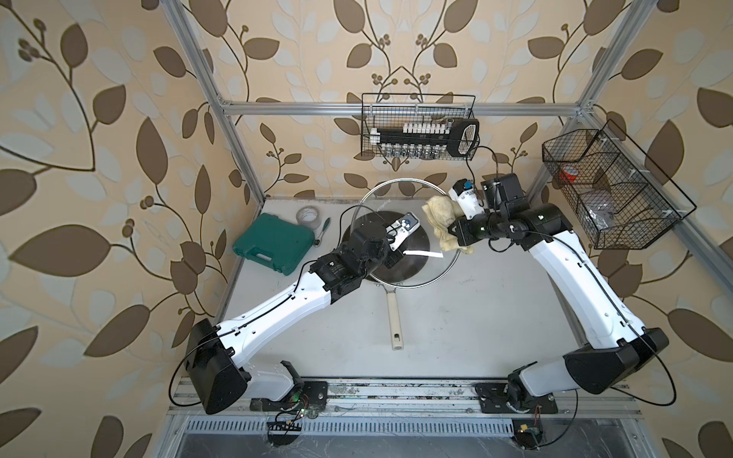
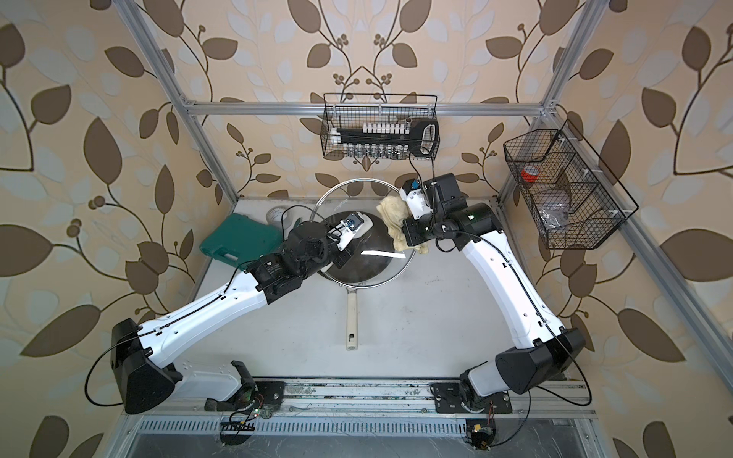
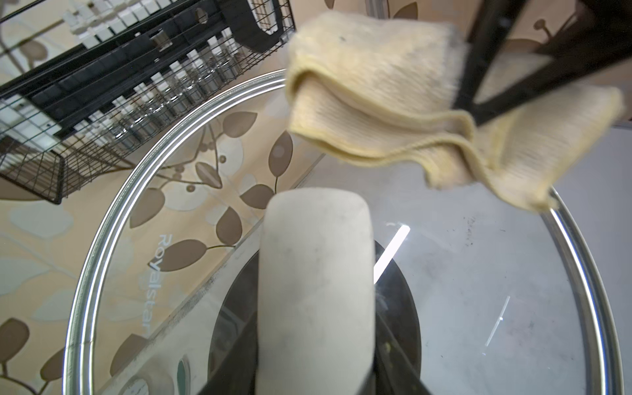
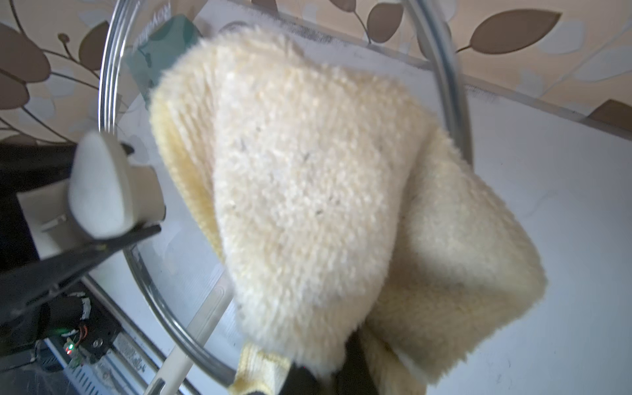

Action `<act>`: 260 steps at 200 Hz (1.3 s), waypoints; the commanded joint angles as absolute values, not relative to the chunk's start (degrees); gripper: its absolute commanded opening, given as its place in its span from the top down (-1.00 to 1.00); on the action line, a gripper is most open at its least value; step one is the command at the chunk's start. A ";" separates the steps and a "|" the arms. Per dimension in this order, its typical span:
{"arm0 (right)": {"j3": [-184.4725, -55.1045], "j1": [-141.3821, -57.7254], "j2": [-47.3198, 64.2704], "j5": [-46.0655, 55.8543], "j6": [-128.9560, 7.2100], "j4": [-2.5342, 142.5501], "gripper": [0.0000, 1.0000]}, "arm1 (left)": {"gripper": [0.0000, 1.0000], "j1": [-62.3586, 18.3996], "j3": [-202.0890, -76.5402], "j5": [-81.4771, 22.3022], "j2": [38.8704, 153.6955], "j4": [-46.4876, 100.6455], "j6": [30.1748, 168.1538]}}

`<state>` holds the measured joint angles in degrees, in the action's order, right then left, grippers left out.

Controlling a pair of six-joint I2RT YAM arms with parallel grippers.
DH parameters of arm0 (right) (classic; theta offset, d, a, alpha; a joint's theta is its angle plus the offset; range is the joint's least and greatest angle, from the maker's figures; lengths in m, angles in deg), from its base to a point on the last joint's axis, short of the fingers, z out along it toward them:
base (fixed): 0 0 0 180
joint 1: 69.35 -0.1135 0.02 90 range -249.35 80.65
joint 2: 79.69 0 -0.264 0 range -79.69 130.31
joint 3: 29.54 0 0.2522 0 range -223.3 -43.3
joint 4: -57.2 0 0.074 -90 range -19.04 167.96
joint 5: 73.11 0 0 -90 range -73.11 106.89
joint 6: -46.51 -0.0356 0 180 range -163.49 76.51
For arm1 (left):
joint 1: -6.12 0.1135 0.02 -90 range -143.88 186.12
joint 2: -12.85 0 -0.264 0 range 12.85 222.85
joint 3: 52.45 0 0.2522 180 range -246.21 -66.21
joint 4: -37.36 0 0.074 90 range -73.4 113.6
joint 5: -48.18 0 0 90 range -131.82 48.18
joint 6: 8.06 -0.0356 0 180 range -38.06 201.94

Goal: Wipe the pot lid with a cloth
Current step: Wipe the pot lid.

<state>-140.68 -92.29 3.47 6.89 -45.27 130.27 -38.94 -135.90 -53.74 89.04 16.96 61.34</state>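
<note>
The pot lid is held tilted above the table, its metal rim ringing clear glass. My left gripper is shut on the lid's cream bar handle. My right gripper is shut on the pale yellow cloth. The cloth is bunched against the lid's right edge and drapes over the rim.
A dark frying pan with a cream handle lies on the table under the lid. A green case, a tape roll and a small tool sit at the back left. Wire baskets hang on the back wall and on the right.
</note>
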 commanded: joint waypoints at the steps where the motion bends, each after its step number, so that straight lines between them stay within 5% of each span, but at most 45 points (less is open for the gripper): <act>1: -137.51 -96.76 1.05 7.72 -47.74 132.46 1.00 | 1.00 -39.33 -144.39 -62.04 84.60 34.63 70.81; 71: -132.58 -109.69 -1.69 11.48 -56.58 128.48 1.00 | 1.00 -39.32 -145.34 -65.42 85.39 31.68 88.27; 112: -131.29 -104.43 -4.33 14.74 -56.40 129.27 1.00 | 1.00 -39.32 -140.20 -62.27 82.46 35.80 77.68; 169: -133.53 -97.50 -3.39 17.14 -52.68 128.70 1.00 | 1.00 -39.33 -134.52 -42.00 77.45 36.15 54.11; 260: -152.56 -105.04 13.46 15.18 -50.78 128.70 1.00 | 1.00 -39.50 -131.60 -35.03 75.17 32.35 39.14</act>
